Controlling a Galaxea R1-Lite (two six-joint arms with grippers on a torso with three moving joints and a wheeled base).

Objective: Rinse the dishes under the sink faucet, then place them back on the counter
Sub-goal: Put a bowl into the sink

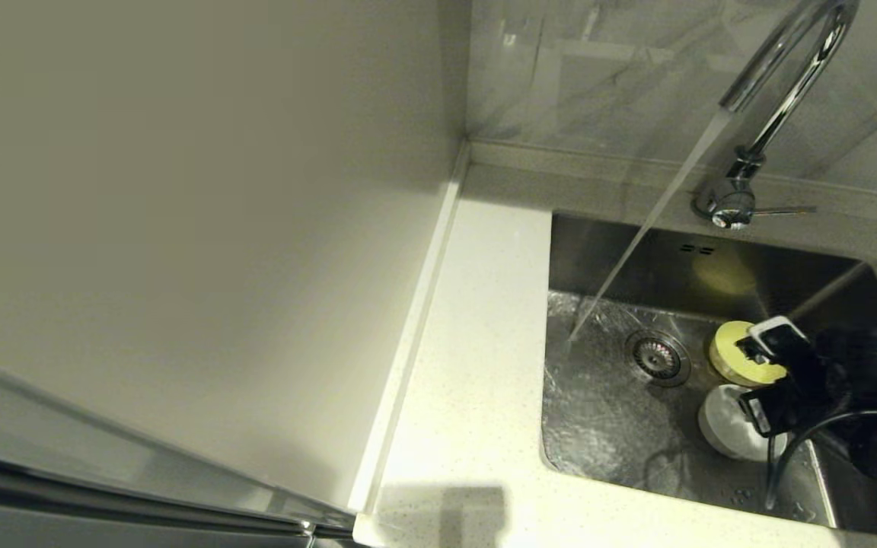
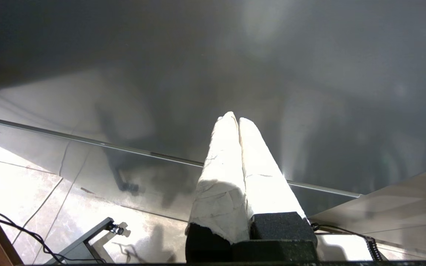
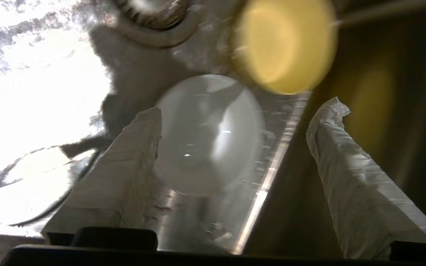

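The faucet (image 1: 781, 84) was running, its stream striking the sink (image 1: 606, 411) floor at about 9 o'clock from the drain strainer (image 1: 658, 358). The right gripper (image 1: 764, 377) hung inside the basin at 3 o'clock from the strainer, fingers spread wide and holding nothing. A yellow bowl (image 1: 739, 356) and a white bowl (image 1: 728, 425) lay on the sink floor beneath it, clear of the stream; the right wrist view showed the same two bowls. The white bowl (image 3: 209, 133) lay between the open fingers (image 3: 124, 166), which did not grip it. The left gripper (image 2: 239, 122) was parked away from the sink, fingers pressed together and empty. The counter (image 1: 476, 342) carried no dishes.

Assessment: the rinsing step was under way. The next move was likely to draw the right gripper back out to the right, leaving both bowls on the sink floor.
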